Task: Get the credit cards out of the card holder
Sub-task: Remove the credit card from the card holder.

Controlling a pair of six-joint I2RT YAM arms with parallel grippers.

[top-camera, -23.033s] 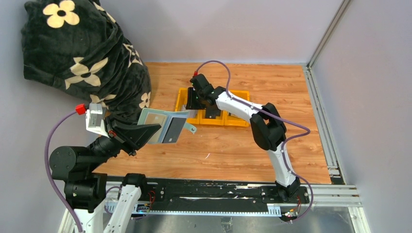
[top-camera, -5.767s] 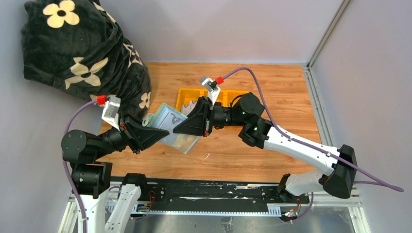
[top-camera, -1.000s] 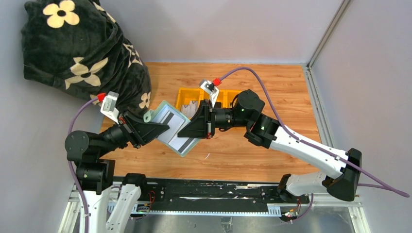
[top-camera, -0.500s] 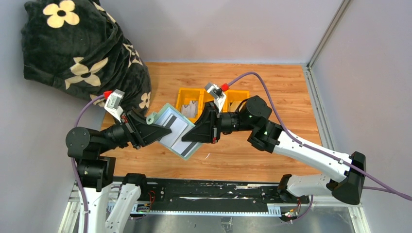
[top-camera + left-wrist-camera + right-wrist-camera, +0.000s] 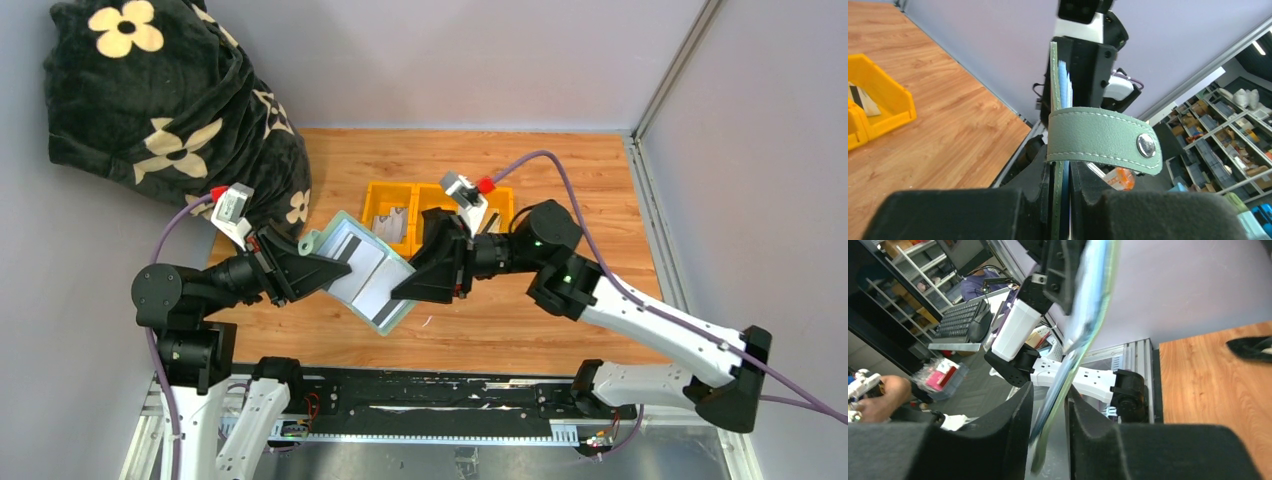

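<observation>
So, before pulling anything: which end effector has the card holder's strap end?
The left end effector: it clamps the card holder just by the snap strap. The right end effector only straddles the opposite, strapless edge.

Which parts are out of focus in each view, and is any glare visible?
Top external: evenly lit, sharp, no glare on the card holder. Left wrist: its strap is sharp, the near fingers soft and dark. Right wrist: the holder, close to the lens, is blurred.

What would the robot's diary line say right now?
left jaws: shut on card holder, held open aloft | right jaws: around its opposite edge, grip unclear
</observation>
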